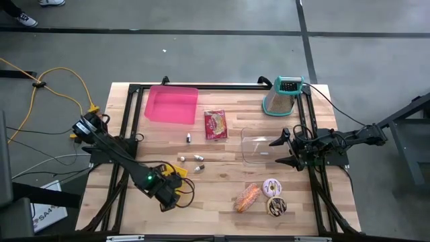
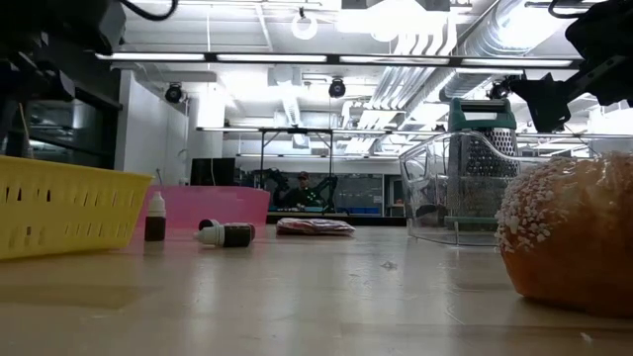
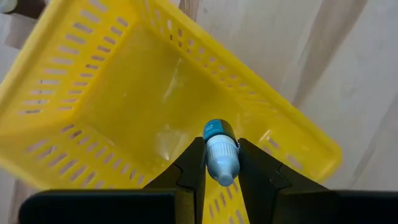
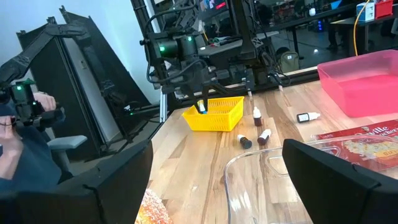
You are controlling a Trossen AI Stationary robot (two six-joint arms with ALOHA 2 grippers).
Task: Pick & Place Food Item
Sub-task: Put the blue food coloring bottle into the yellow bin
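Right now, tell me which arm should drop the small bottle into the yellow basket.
Left. Its gripper already holds the small bottle directly above the yellow basket. The right gripper sits open by the clear container, away from the basket.

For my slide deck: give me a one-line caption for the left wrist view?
Left gripper holds a small blue-capped bottle over the yellow basket.

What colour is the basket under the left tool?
Yellow, a slotted plastic basket; clearest in the left wrist view.
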